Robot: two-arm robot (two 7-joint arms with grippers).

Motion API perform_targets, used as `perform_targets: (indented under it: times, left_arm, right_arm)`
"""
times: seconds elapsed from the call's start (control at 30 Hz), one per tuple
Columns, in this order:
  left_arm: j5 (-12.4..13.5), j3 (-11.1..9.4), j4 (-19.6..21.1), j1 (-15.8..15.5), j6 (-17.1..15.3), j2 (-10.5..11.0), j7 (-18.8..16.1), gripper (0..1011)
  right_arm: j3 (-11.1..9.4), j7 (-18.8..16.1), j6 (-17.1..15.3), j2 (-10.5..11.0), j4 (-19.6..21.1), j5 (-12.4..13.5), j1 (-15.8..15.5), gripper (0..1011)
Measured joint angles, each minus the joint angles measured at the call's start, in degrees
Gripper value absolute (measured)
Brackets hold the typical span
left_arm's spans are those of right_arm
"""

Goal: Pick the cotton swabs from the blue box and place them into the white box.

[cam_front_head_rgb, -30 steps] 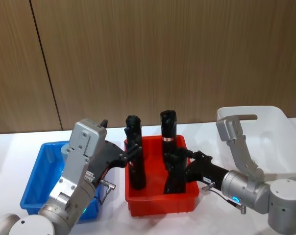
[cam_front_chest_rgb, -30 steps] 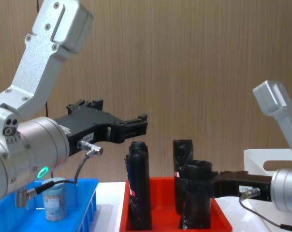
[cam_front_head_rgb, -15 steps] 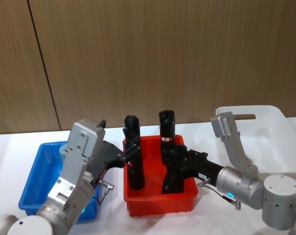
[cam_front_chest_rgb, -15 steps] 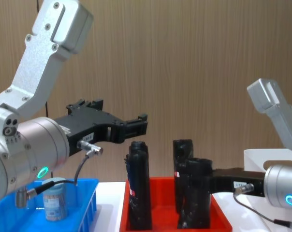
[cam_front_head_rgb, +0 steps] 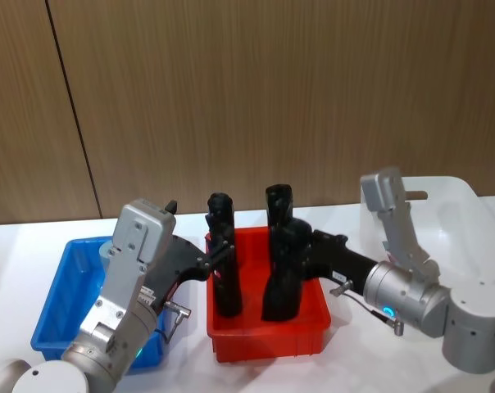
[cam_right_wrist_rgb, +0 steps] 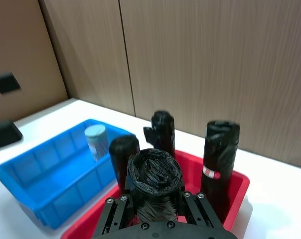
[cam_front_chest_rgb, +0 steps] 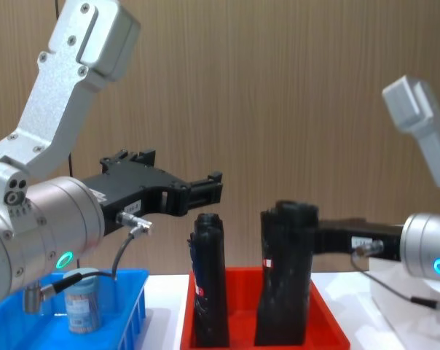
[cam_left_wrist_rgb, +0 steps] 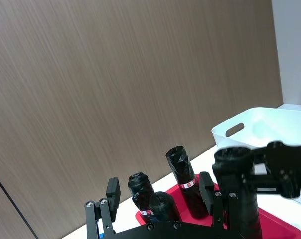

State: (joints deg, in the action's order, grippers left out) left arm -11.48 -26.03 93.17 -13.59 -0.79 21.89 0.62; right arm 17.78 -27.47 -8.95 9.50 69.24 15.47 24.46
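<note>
While the red tray (cam_front_head_rgb: pixel 268 340) sits between the blue box (cam_front_head_rgb: pixel 63 304) and the white box (cam_front_head_rgb: pixel 465 214), the right gripper (cam_front_head_rgb: pixel 301 254) above it is clamped on a black tube (cam_front_head_rgb: pixel 282 274), tilted, bottom end still inside the tray. Left of it, the left gripper (cam_front_chest_rgb: pixel 205 191) hangs with fingers spread wide, holding nothing. Below and behind that gripper, 1 cotton swabs (cam_front_chest_rgb: pixel 81 300) tub stands in the blue box.

I see 3 black tubes (cam_front_head_rgb: pixel 224 266) upright in red tray (cam_front_head_rgb: pixel 268 342), mid table (cam_front_head_rgb: pixel 354 372); wood wall (cam_front_head_rgb: pixel 272 90) behind.
</note>
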Motion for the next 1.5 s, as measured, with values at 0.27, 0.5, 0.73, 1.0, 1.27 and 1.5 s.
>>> perform_targets:
  times: [0.27,0.5,0.73,1.0,1.27,1.5]
  left_arm:
    - [0.0,0.0,0.0,0.0,0.0,0.0,0.0,1004]
    - [0.0,0.0,0.0,0.0,0.0,0.0,0.0,1004]
    - [0.0,0.0,0.0,0.0,0.0,0.0,0.0,1004]
    - [0.0,0.0,0.0,0.0,0.0,0.0,0.0,1004]
    - [0.0,0.0,0.0,0.0,0.0,0.0,0.0,1004]
    - [0.0,0.0,0.0,0.0,0.0,0.0,0.0,1004]
  right_arm:
    - [-1.07,1.29,-0.08,1.1,4.9,1.77,-0.78,402]
    - [-2.38,2.93,0.15,2.17,7.97,2.8,-0.9,375]
    - [-3.99,5.01,0.95,3.4,9.48,3.18,-0.57,375]
    - [-5.97,6.9,1.96,5.02,9.76,2.65,0.18,375]
    - [-7.83,8.55,3.02,6.69,8.18,0.87,1.08,375]
    - [-8.94,9.51,3.93,7.76,5.8,-1.1,1.74,375]
